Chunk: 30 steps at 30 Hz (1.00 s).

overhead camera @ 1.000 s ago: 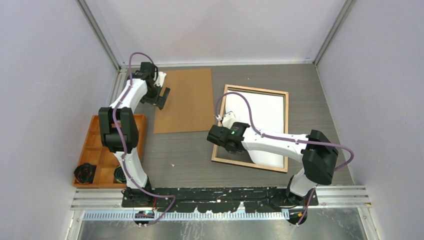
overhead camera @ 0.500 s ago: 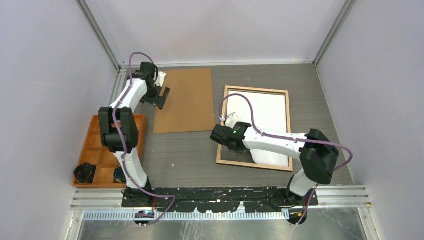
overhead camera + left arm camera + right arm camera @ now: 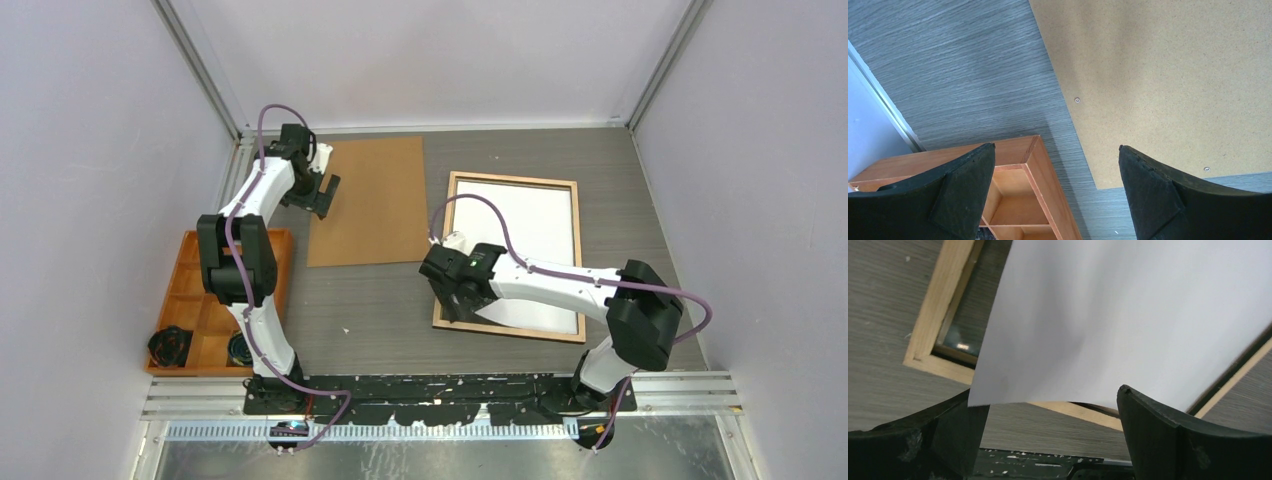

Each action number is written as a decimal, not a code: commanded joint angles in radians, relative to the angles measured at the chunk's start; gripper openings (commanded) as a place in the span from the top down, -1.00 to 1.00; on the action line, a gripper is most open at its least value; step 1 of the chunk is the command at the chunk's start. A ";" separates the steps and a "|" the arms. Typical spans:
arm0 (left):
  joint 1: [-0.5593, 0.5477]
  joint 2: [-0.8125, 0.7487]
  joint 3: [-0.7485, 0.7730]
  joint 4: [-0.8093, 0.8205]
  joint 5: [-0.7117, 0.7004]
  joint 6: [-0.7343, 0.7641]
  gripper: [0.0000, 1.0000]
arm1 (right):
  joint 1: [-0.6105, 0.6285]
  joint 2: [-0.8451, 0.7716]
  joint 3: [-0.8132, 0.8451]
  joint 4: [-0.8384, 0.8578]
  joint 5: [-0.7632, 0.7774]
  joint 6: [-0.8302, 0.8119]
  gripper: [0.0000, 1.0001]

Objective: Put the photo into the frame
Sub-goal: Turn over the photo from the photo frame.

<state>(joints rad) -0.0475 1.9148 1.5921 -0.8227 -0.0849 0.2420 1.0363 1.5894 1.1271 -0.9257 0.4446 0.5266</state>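
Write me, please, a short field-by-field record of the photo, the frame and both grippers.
photo: white back up, lying over the frame, near corner over the near rail
frame: lying flat, wooden back up
right gripper: open, above the photo's near corner, holding nothing
left gripper: open, above the edge of the brown board, near the tray

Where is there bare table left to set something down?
Widest bare patch: the table on the near side of the backing board, between the tray and the frame. Narrower strips: between board and frame, and right of the frame toward the wall. Crowded: the frame's near left corner under the right arm, and the board's left edge under the left arm.
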 commanded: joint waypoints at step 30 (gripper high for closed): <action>0.104 0.242 0.332 -0.084 -0.232 0.025 -0.72 | -0.371 0.549 0.779 0.356 -0.415 0.091 -1.00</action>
<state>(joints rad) 0.0238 2.1006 1.8702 -0.8902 -0.2550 0.2642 0.6983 2.0006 1.7676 -0.5774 -0.0391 0.5762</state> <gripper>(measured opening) 0.872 0.996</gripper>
